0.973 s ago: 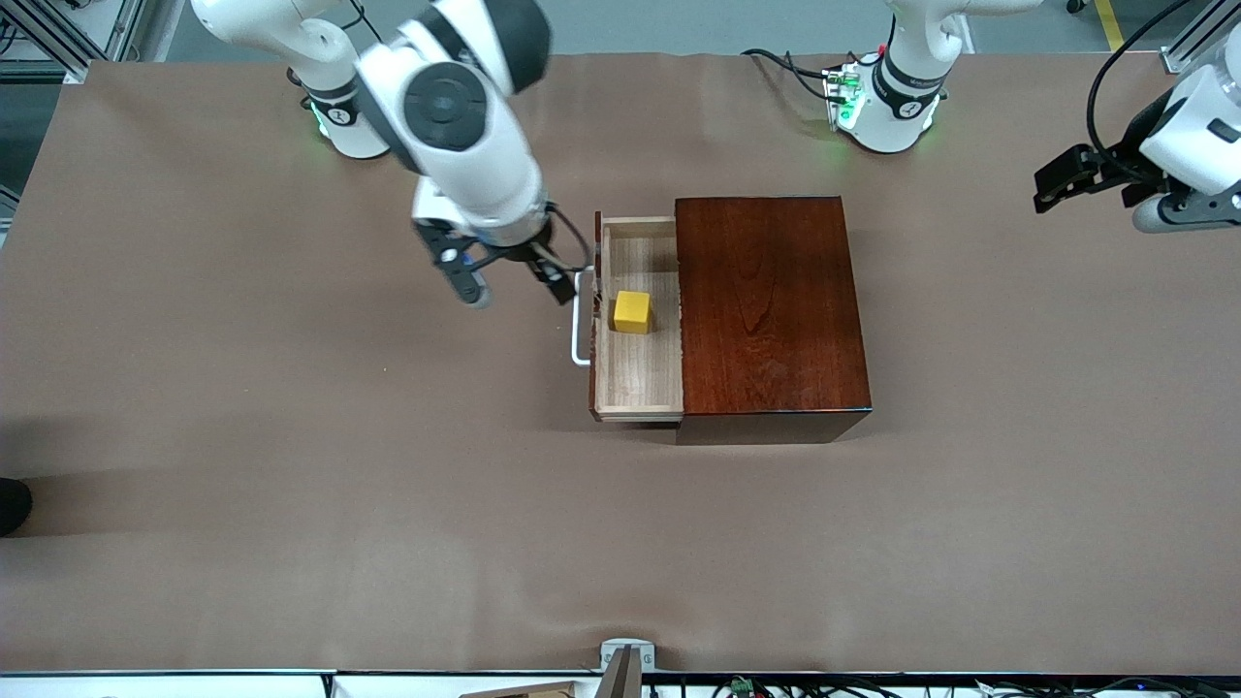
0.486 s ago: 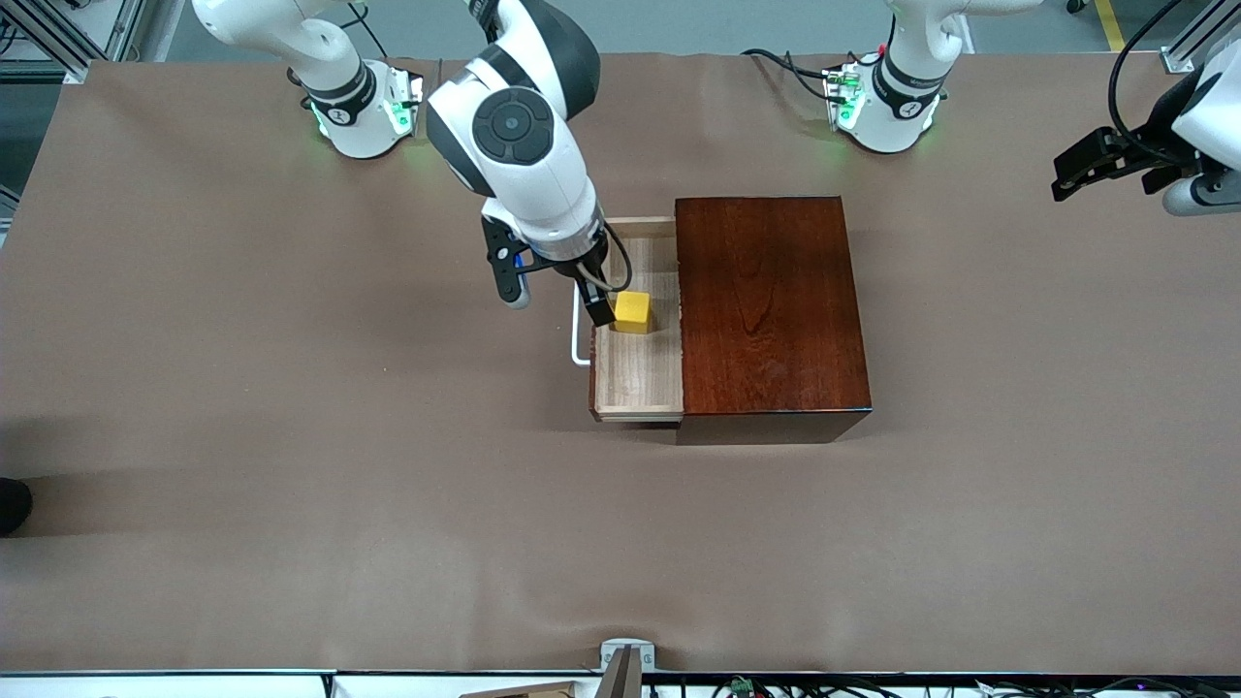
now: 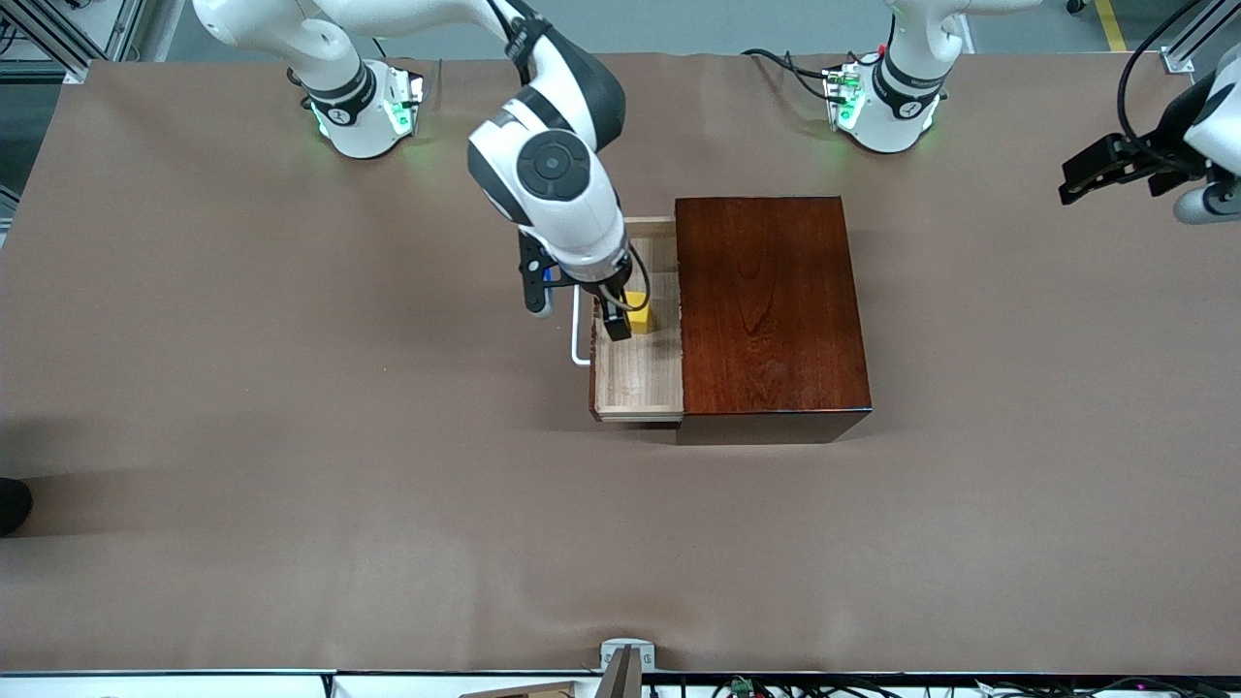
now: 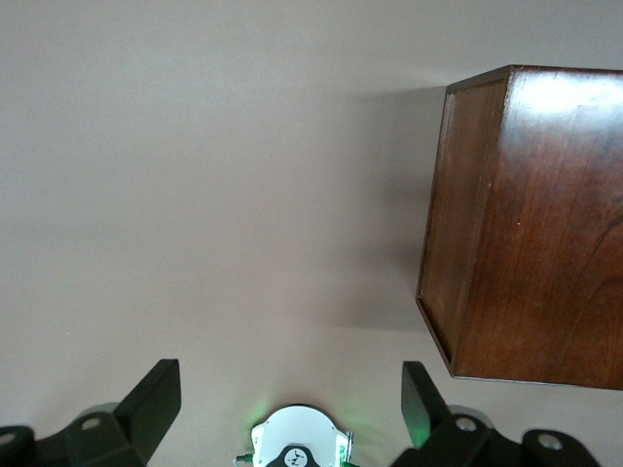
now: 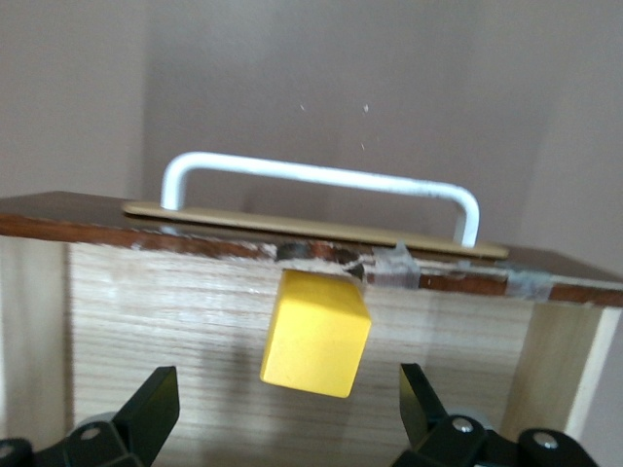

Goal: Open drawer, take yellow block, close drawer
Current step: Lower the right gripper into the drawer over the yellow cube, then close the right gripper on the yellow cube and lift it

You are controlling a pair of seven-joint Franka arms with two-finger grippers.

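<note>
The dark reddish-brown wooden box (image 3: 766, 301) stands mid-table. Its drawer (image 3: 640, 378) is pulled out toward the right arm's end, showing a pale wood floor and the white bar handle (image 3: 579, 334). The yellow block (image 3: 642, 317) lies in the drawer, partly hidden by my right gripper (image 3: 620, 318). That gripper hangs open just above the block. In the right wrist view the yellow block (image 5: 316, 331) sits between and ahead of the open fingers (image 5: 151, 404), with the handle (image 5: 321, 180) past it. My left gripper (image 3: 1091, 173) is open and empty, held over the left arm's end of the table.
The left wrist view shows the box (image 4: 526, 224) from its closed back end and the left arm's base (image 4: 297, 443) between the open left gripper (image 4: 292, 389). Brown table covering (image 3: 291, 436) lies all around the box.
My right gripper has moved from beside the handle to over the open drawer and come down above the yellow block. The left gripper has drifted slightly outward.
</note>
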